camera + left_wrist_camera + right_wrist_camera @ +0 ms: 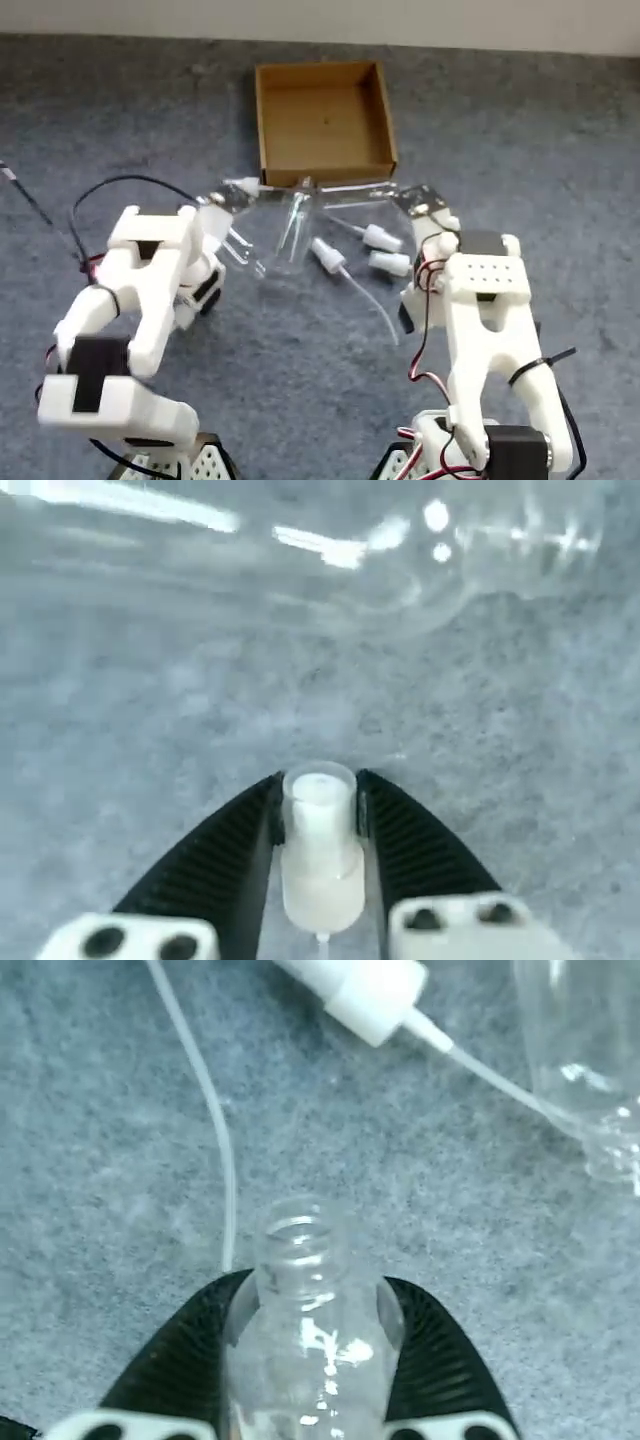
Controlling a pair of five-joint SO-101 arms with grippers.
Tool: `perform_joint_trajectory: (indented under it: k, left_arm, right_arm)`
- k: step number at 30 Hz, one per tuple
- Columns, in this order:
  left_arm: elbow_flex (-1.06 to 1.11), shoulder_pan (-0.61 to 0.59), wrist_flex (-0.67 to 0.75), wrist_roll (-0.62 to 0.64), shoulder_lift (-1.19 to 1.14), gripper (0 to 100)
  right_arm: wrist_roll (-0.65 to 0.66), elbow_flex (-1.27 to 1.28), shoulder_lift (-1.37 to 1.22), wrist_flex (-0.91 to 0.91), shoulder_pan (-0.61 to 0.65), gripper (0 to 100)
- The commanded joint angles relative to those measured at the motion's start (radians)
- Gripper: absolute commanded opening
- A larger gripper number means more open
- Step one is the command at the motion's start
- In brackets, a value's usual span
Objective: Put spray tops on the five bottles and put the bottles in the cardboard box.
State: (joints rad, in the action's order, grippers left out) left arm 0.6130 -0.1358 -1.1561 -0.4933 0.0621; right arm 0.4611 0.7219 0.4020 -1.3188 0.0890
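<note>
L end effector (320, 780) gripping spray top (320, 865). R end effector (315, 1285) gripping clear bottle (305, 1360). Cardboard box (330, 172) on bench.

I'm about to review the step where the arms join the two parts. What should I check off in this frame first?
1. Left gripper shut on spray top: ok.
2. Right gripper shut on bottle: ok.
3. Bottle's neck open, no top on it: ok.
4. Spray top lined up with that neck: not ok; the high view has the two grippers well apart.
5. Cardboard box upright and open at the top: ok.
</note>
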Motion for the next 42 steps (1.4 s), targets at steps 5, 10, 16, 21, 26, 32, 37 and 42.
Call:
perform_joint_trajectory:
  k: [5,10,16,21,26,32,37,42]
  left_arm:
    - [-0.082,0.030,-0.129,0.092,0.544,0]
    - [-0.223,0.099,-0.176,0.218,0.794,0]
    - [-0.325,0.199,-0.124,0.486,0.883,0]
    - [-0.320,0.231,0.017,0.749,0.931,0]
    - [-0.254,0.229,0.132,0.885,1.052,0]
    - [-0.021,0.228,0.273,0.962,1.271,0]
    - [0.213,0.171,0.440,0.962,1.458,0]
    - [0.418,0.065,0.525,0.970,1.655,0]
  right_arm:
    - [-0.009,-0.074,0.051,0.002,0.159,0.5]
    - [-0.137,-0.222,0.104,0.007,0.277,0.4]
    - [-0.242,-0.137,0.288,0.147,0.472,0.4]
    - [-0.239,0.128,0.516,0.338,0.533,0.4]
    - [-0.238,0.329,0.674,0.464,0.533,0.4]
    - [-0.242,0.441,0.688,0.590,0.576,0.4]
    - [-0.242,0.492,0.688,0.746,0.691,0.4]
    - [-0.242,0.510,0.688,0.883,0.769,0.4]
